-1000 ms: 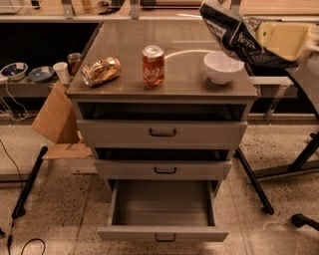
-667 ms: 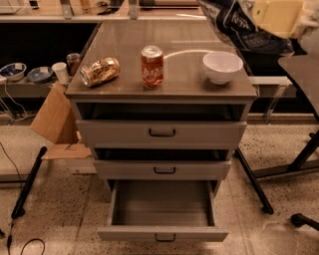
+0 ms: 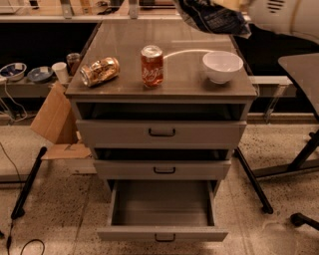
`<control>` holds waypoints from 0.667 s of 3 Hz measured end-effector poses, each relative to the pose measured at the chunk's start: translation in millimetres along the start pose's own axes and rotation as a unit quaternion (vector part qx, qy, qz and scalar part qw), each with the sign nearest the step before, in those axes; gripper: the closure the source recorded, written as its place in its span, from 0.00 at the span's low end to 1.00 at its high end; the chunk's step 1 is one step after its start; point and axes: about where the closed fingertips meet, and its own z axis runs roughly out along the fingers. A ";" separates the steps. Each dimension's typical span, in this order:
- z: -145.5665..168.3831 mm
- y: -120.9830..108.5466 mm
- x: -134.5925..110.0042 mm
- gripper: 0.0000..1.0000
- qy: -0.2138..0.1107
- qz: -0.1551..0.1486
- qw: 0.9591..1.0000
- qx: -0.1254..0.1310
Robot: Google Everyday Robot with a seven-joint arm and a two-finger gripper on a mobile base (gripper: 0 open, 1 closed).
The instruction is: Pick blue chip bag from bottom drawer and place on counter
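Gripping crinkly navy blue chip bag (image 3: 212,17), pincer (image 3: 243,7) top-right

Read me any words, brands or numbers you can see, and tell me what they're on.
On the red can: white script, too blurred to read.
On the gold can: markings, unreadable.
On the blue chip bag, held by the hand above the counter: print, unreadable.
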 end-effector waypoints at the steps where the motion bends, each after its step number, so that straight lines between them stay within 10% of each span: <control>1: 30.6 9.3 -7.2 1.00 0.000 -0.003 1.000 -0.015; 2: 60.7 10.9 -12.9 1.00 0.004 -0.001 1.000 -0.024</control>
